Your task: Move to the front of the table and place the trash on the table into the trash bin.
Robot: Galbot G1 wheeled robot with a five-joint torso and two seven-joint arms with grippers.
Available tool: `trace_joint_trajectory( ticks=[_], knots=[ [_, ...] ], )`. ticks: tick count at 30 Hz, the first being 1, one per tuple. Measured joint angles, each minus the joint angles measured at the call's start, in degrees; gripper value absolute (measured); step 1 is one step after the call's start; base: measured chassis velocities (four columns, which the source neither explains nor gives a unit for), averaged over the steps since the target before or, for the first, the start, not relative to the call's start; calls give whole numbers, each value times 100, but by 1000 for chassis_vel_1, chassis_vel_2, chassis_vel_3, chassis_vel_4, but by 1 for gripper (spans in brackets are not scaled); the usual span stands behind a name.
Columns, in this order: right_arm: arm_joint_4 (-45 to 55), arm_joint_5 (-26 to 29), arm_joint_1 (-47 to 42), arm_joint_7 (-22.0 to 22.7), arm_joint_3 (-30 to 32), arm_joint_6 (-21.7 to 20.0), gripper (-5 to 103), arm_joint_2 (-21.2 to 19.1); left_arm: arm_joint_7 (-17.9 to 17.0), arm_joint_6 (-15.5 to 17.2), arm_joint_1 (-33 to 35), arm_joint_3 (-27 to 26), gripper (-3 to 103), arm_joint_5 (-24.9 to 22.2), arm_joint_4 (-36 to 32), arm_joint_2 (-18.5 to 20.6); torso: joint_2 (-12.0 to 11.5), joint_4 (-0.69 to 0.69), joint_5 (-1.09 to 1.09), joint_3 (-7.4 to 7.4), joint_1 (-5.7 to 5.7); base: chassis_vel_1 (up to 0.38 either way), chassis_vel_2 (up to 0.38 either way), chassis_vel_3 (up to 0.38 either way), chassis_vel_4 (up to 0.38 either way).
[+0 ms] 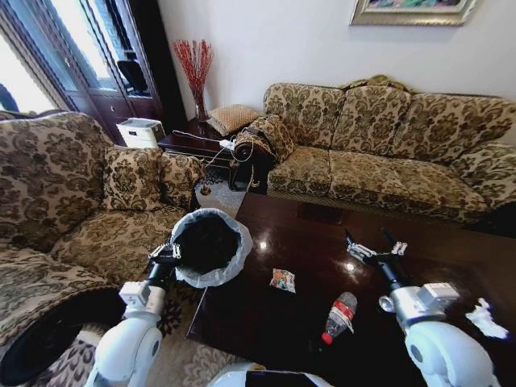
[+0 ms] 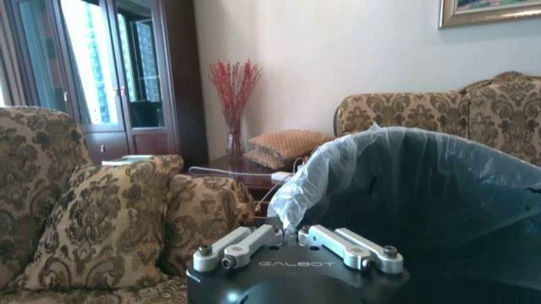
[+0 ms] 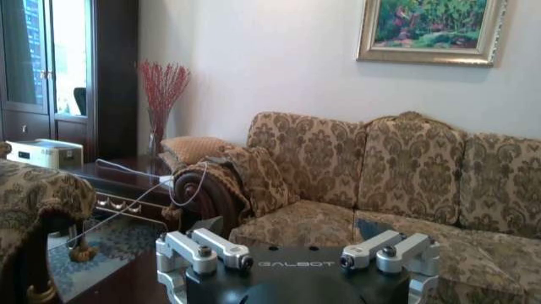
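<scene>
My left end effector [image 1: 167, 253] is clenched on the bagged rim of the trash bin [image 1: 211, 244], holding it at the left edge of the dark surface [image 1: 306, 234], while my right end effector [image 1: 372, 246] hovers released above the surface's right half. On the surface lie a colourful wrapper [image 1: 282, 280], a red-capped bottle [image 1: 339, 316] and, far right, crumpled white paper [image 1: 486, 318].
</scene>
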Motion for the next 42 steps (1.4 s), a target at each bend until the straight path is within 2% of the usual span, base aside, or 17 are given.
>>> trace_joint_trajectory(
  ticks=[3, 5, 7, 16, 21, 26, 29, 30, 32, 33, 37, 42],
  knots=[
    [-2, 7, 3, -3, 1, -8, 100, -3, -3, -11, 3, 0, 4, -18, -1, -1, 0, -1, 0, 0, 0, 0, 0, 0, 0],
    [-51, 50, 143, -65, 61, -174, 100, -56, 30, -244, 118, -42, 4, -47, -158, -20, 0, 1, 1, 0, 0, 0, 0, 0, 0],
    [-51, 78, 151, -62, 67, -203, 100, -63, 44, -288, 125, -59, 4, -6, -188, -18, 0, 1, 3, 0, 0, 0, 0, 0, 0],
    [-131, 289, 126, -133, 67, -201, 100, -100, 14, -305, 134, -43, 4, -148, -171, -4, 0, -1, -1, 0, 0, 0, 0, 0, 0],
    [-368, 395, 224, -454, -276, -194, 100, -183, -84, -304, 124, -174, 4, -42, -35, 27, 0, 0, 0, 0, 0, 0, 0, 0, 0],
    [-594, 668, 511, -639, -662, -441, 100, -359, -125, -274, 105, -202, 4, -174, -13, 66, 0, 0, -1, 0, 0, 0, 0, 0, 0],
    [-1168, 1066, 1077, -433, -1621, -617, 100, -718, -138, -176, 30, -169, 4, -358, -19, 106, 0, 0, 0, 0, 0, 0, 0, 0, 0],
    [-1168, 1066, 1077, -433, -1621, -617, 100, -718, -138, -176, 30, -169, 4, -358, -19, 106, 0, 0, 0, 0, 0, 0, 0, 0, 0],
    [-1627, 1220, 1499, -240, -2446, -513, 100, -966, -139, -125, 1, -146, 4, -445, -39, 144, 0, 1, 1, 0, 0, 0, 0, 0, 0],
    [-1627, 1220, 1499, -240, -2446, -513, 100, -966, -139, -125, 1, -146, 4, -445, -39, 144, 0, 1, 1, 0, 0, 0, 0, 0, 0],
    [-2209, 1091, 1995, -185, -3489, -446, 100, -1243, -126, 54, -290, -43, 4, -656, 73, 369, 0, 0, 0, 0, 0, 0, 0, 0, 0],
    [-2516, 1013, 2198, -87, -3905, -490, 100, -1437, -116, 134, -452, 58, 4, -900, 190, 661, 0, -2, -1, 1, 1, 0, 0, 0, 0]
  ],
)
